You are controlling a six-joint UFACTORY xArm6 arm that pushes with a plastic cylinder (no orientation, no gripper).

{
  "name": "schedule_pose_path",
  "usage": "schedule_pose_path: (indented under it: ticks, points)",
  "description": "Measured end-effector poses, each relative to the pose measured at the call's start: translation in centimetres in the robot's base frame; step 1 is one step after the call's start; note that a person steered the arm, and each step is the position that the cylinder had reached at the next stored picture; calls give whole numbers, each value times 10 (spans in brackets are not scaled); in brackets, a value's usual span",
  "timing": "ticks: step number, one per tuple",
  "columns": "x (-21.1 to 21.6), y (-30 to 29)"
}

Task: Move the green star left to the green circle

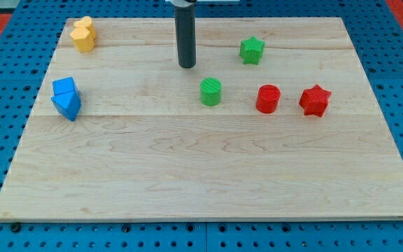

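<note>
The green star [252,50] lies on the wooden board toward the view's top, right of centre. The green circle [210,92] stands lower and to the left of the star, near the board's middle. My tip [187,66] is the lower end of the dark rod that comes down from the view's top. It rests on the board to the left of the green star and above-left of the green circle, touching neither.
A red circle [267,99] and a red star [315,100] sit right of the green circle. A yellow block [83,34] is at the top left. A blue block [66,98] is at the left. The wooden board [201,182] lies on a blue pegboard.
</note>
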State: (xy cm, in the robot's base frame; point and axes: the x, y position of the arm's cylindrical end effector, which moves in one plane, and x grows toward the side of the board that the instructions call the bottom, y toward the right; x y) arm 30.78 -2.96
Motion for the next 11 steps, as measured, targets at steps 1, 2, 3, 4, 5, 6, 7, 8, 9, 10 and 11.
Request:
schedule_pose_path:
  ticks: [1,2,3,4,5,6,7,8,9,10,11]
  points:
    - [-42,0]
    - [-55,60]
    - [-67,74]
    - [-80,107]
    - [-33,157]
    - [8,85]
    - [10,5]
    - [14,-26]
    - [2,-44]
    - [40,-47]
    - [78,-47]
